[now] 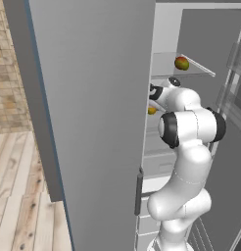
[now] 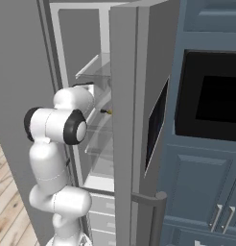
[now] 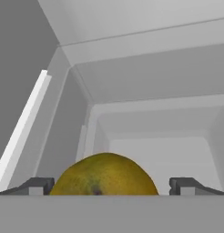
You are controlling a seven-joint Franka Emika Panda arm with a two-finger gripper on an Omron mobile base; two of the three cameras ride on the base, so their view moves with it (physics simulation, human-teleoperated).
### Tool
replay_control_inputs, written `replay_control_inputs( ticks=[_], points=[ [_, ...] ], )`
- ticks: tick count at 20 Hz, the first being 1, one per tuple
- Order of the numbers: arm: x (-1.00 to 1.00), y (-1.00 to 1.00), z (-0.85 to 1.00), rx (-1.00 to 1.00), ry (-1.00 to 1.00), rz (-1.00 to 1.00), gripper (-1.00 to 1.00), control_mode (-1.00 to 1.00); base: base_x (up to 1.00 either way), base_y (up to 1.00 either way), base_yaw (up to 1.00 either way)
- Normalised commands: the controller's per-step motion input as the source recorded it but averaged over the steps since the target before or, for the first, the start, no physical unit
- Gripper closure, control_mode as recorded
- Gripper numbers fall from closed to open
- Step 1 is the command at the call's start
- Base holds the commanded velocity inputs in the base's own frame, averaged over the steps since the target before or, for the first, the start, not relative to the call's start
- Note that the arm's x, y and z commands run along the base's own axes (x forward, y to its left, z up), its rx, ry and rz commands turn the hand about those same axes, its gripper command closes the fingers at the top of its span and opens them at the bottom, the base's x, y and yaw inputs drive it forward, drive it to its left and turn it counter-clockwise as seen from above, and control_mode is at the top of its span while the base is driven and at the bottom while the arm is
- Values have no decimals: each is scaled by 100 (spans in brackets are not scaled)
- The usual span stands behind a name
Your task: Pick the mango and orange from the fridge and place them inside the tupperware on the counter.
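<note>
Directly ahead of the end effector (image 3: 111, 186), between its two spread finger tips (image 3: 37, 185), sits a yellow-orange fruit (image 3: 104, 175), taken to be the orange. It lies centred in the gap, with clearance on both sides; no contact with either tip is visible. The end effector is open and holds nothing. The fruit looks roundish, so no long axis governs the grasp; judged from this, a short advance and a closing of the jaws is what the next move calls for.

In the left base view the arm reaches into the fridge (image 1: 93, 122), and the same fruit (image 1: 152, 111) shows just beyond the wrist, on a lower shelf. Above the end effector, on the upper glass shelf (image 1: 191, 71), rests the mango (image 1: 181, 63), well apart from the tips and untouched.
</note>
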Motion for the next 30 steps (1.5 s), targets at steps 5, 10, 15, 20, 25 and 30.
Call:
replay_control_inputs(
  ticks=[5,10,15,20,25,30],
  points=[
    [-10,9,-35,0,0,0,100,-100,0,0,0],
    [-43,2,-24,0,-9,-2,100,-100,0,0,0],
    [-70,0,-21,0,-12,-2,100,-100,0,0,0],
    [-75,0,10,0,-10,-10,100,-100,0,0,0],
    [-30,0,74,-3,3,-4,100,-100,0,0,0],
    [-31,0,87,-7,13,0,100,-100,0,0,0]
  ],
)
